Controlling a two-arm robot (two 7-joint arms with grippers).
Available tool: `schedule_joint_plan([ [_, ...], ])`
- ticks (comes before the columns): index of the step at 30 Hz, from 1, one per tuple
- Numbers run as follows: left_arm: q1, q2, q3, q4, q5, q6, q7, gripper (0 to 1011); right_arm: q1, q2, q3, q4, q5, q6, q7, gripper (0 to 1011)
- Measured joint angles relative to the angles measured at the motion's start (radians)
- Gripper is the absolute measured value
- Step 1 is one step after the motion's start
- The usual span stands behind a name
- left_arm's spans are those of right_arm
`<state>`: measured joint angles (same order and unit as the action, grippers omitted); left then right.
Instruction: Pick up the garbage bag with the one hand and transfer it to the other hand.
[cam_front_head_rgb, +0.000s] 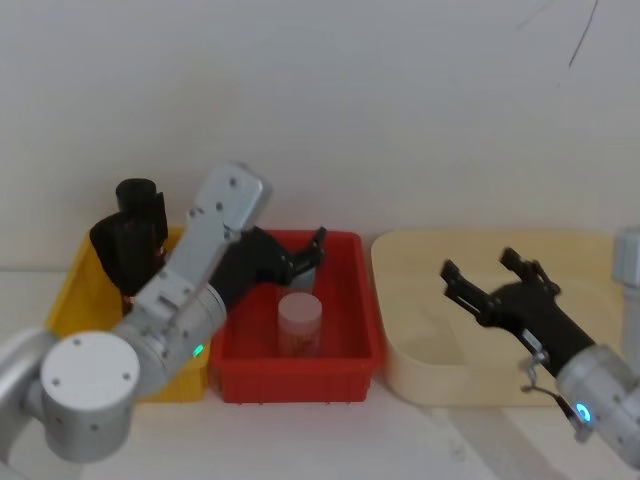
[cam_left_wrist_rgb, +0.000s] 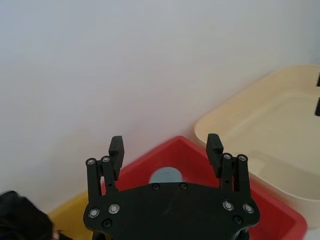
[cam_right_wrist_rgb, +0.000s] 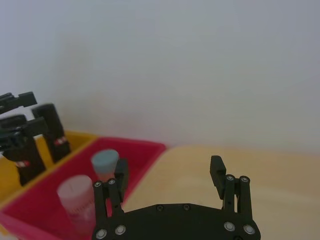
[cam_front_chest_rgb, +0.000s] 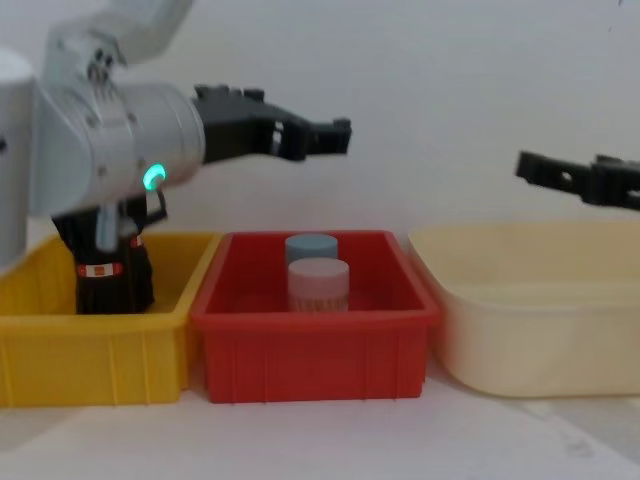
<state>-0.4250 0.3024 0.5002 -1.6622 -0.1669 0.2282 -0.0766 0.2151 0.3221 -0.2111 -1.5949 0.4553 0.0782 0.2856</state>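
Head view: the bag stands upright at the back of the yellow bin, with a twin roll just beside it. The left gripper hangs over the red bin and the right gripper over the tray. Left wrist view: the left fingers are spread with nothing between them. Right wrist view: the right fingers gape empty too, and both rolls are well off. Chest view: both grippers ride above the bins' rims. The glossy roll is probably light and firm but slick. I would pinch squarely across its upper body, which clears the bin wall, so it cannot twist out.
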Motion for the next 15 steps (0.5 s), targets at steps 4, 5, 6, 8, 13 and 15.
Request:
schedule_joint_plan([
  [4,-0.013,0.017,-0.028,-0.038,-0.009,0.053,-0.012,1001,0.071,-0.020,-0.023,0.036,0.024,0.027,0.033,1004],
  [5,-0.014,0.026,-0.042,-0.051,-0.015,0.071,-0.018,1001,0.082,-0.024,-0.027,0.041,0.025,0.030,0.036,1004],
  [6,-0.014,0.032,-0.052,-0.061,-0.019,0.079,-0.020,1001,0.093,-0.028,-0.031,0.045,0.029,0.035,0.041,1004],
  [8,-0.012,0.041,-0.069,-0.075,-0.029,0.097,-0.026,1001,0.125,-0.039,-0.047,0.060,0.034,0.047,0.050,1004],
  [13,0.011,0.067,-0.131,-0.114,-0.063,0.135,-0.040,1001,0.181,-0.061,-0.079,0.084,0.036,0.069,0.061,1004],
  [15,0.036,0.079,-0.174,-0.132,-0.090,0.150,-0.050,1001,0.205,-0.072,-0.098,0.096,0.035,0.078,0.063,1004],
])
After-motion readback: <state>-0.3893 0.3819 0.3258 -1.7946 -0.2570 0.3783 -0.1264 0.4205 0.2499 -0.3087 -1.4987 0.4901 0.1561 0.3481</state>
